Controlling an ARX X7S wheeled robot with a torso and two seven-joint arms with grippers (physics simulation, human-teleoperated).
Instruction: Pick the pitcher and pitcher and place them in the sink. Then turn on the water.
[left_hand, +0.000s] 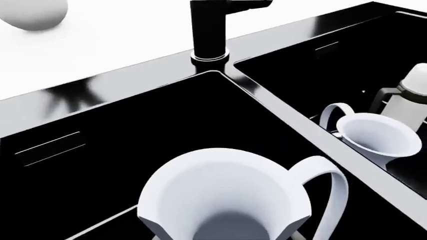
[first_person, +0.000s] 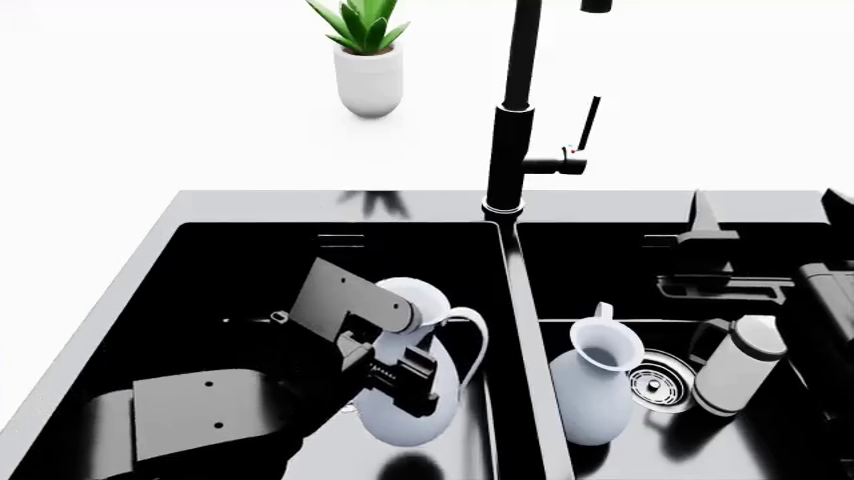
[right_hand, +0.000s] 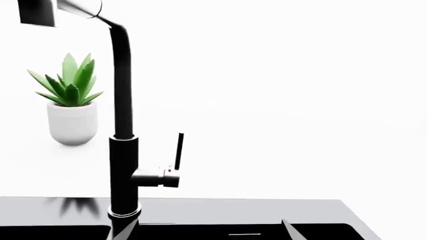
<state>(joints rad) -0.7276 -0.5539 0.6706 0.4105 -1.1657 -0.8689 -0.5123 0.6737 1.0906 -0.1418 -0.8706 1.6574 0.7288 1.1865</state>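
The fatter pitcher (first_person: 416, 405) is in the left basin of the black sink (first_person: 513, 300). My left gripper (first_person: 400, 375) is shut on it. In the left wrist view the pitcher's open mouth (left_hand: 227, 195) fills the foreground, with my left gripper (left_hand: 225, 231) holding its sides. The slimmer pitcher (first_person: 594, 385) stands upright in the right basin and also shows in the left wrist view (left_hand: 377, 135). My right gripper (first_person: 758, 225) is open and empty over the sink's back right rim. It (right_hand: 207, 232) faces the black tap (right_hand: 123, 150) and its lever (right_hand: 179, 150).
A white capped bottle (first_person: 734, 365) stands in the right basin beside a chrome drain (first_person: 661, 385). A potted green plant (first_person: 367, 60) stands on the white counter behind the sink. The tap (first_person: 514, 120) rises from the back rim between the basins.
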